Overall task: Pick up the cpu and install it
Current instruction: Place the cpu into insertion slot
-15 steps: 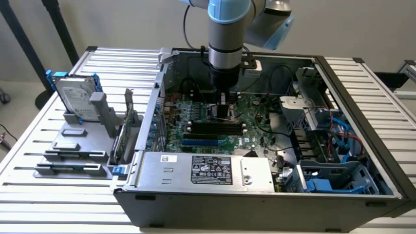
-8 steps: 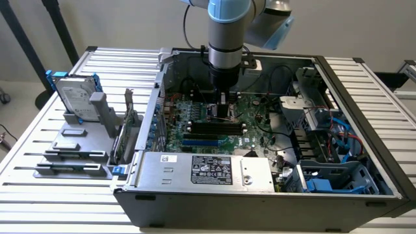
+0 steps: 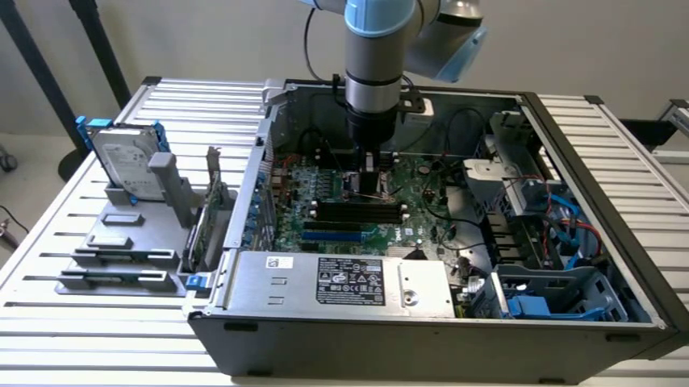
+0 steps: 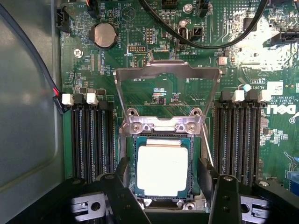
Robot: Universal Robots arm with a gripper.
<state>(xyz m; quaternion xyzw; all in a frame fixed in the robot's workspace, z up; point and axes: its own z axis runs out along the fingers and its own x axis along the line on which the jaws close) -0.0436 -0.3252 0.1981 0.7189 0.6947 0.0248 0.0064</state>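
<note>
Fingers (image 4: 223,198) stand spread wide and released, one on each side of the socket (image 4: 161,127), gripping nothing. Between them the cpu (image 4: 162,170) lies flat in the socket with its dull silver top facing up and its thin green border showing all round; a narrow gap separates the chip from each finger, so neither touches it. The metal retention frame (image 4: 168,72) is swung up on its hinge at the far edge of the socket, tilted clear of the chip. Black memory slots (image 4: 88,140) flank the socket on both sides, and a round coin battery (image 4: 103,35) sits further out on the green motherboard (image 4: 261,60). From the exterior view the arm (image 3: 372,72) reaches straight down into the open computer case (image 3: 431,343), which lies on its side on the slatted white desk (image 3: 64,322). A grey labelled power-supply box (image 3: 344,282) fills the near edge of the case. On the exterior view's left, well apart from the case, a silver hard drive (image 3: 124,161) stands upright in a blue bracket on a grey holder.
</note>
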